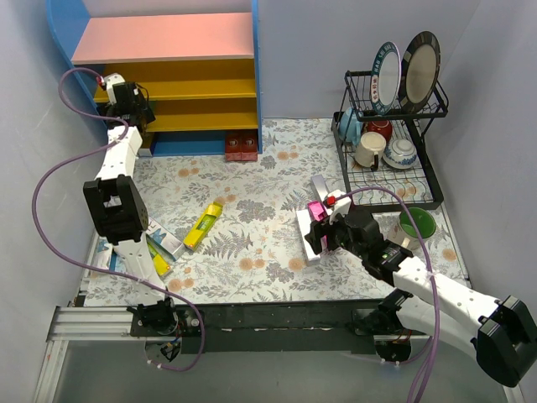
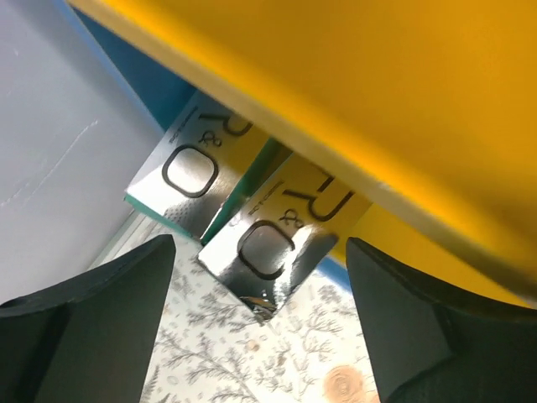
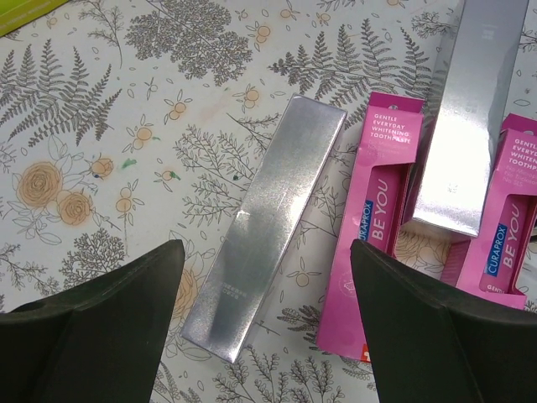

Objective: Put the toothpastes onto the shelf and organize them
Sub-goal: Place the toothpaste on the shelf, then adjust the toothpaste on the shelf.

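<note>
Left gripper (image 2: 260,256) apart, straddling silver-teal cardboard toothpaste box (image 2: 273,239) at yellow-boarded wooden shelf's (image 2: 377,92) lower-left corner. Its end sticks out (no contact) - your retreat could drag it. Right gripper (image 3: 267,252) apart, empty.

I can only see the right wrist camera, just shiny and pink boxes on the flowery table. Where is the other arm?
Observer: The left gripper is up at the shelf, by its lower left corner.
Child: Is it holding a box?
Observer: No. Its jaws stand open, with two silver boxes lying under the yellow board ahead.
Child: Any other boxes there?
Observer: Dark red boxes sit at the shelf's lower right corner.
</note>
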Controlling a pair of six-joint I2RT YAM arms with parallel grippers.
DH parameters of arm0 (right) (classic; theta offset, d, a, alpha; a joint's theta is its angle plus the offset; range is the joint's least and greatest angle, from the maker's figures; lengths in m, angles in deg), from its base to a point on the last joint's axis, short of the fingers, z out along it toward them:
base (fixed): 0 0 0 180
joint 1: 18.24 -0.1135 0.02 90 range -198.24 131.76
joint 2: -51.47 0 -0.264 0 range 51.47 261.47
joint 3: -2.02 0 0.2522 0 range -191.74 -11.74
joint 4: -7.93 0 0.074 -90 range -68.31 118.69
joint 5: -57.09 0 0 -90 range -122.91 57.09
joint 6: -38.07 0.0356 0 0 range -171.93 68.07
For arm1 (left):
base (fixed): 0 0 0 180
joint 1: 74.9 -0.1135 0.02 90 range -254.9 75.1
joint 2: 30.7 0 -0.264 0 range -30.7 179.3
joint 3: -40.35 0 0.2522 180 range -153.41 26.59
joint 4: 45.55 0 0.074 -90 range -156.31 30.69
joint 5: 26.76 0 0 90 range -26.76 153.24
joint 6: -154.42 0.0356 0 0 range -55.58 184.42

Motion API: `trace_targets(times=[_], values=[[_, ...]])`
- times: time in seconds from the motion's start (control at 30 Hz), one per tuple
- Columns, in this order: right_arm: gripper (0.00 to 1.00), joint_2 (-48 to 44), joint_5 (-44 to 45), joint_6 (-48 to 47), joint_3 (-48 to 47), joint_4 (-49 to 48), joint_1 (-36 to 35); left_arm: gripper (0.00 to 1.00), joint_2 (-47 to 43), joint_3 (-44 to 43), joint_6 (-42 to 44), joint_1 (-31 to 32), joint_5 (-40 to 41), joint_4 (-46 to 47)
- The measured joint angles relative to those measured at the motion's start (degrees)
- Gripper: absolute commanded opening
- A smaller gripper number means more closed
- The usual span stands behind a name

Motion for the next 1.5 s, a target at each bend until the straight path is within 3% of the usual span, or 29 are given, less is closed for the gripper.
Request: trace_targets(times=[0.23, 0.4, 0.5, 0.53, 0.7, 0.8, 1.07, 1.5], values=[[0.88, -0.7, -0.1, 0.0, 0.8, 0.1, 0.0, 0.88, -6.0, 5.5, -4.6, 0.0, -3.0, 2.7], [0.88, -0.9, -0.3, 0.0, 0.8, 0.0, 0.0, 0.84, -11.8, 11.7, -9.6, -0.3, -4.9, 4.0], [0.89, -1.1, -0.3, 0.0, 1.0, 0.0, 0.0, 0.79, -15.9, 17.9, -15.0, -1.8, -7.7, 6.6], [0.88, -1.2, -0.4, 0.0, 1.1, 0.0, 0.0, 0.72, -17.4, 20.6, -17.5, -3.0, -9.0, 8.0], [0.88, -1.4, -0.3, 0.1, 1.7, 0.0, 0.0, 0.58, -22.3, 32.0, -27.0, -10.0, -17.0, 15.3], [0.88, -1.4, -0.3, 0.1, 1.7, 0.0, 0.0, 0.52, -22.7, 35.1, -30.8, -13.2, -21.3, 18.8], [0.88, -1.4, -0.3, 0.1, 1.7, 0.0, 0.0, 0.44, -21.9, 36.0, -34.9, -13.6, -28.6, 24.4], [0.88, -0.5, -0.4, 0.1, 1.7, -0.1, 0.0, 0.43, -14.1, 33.5, -36.0, -13.6, -33.8, 24.5]])
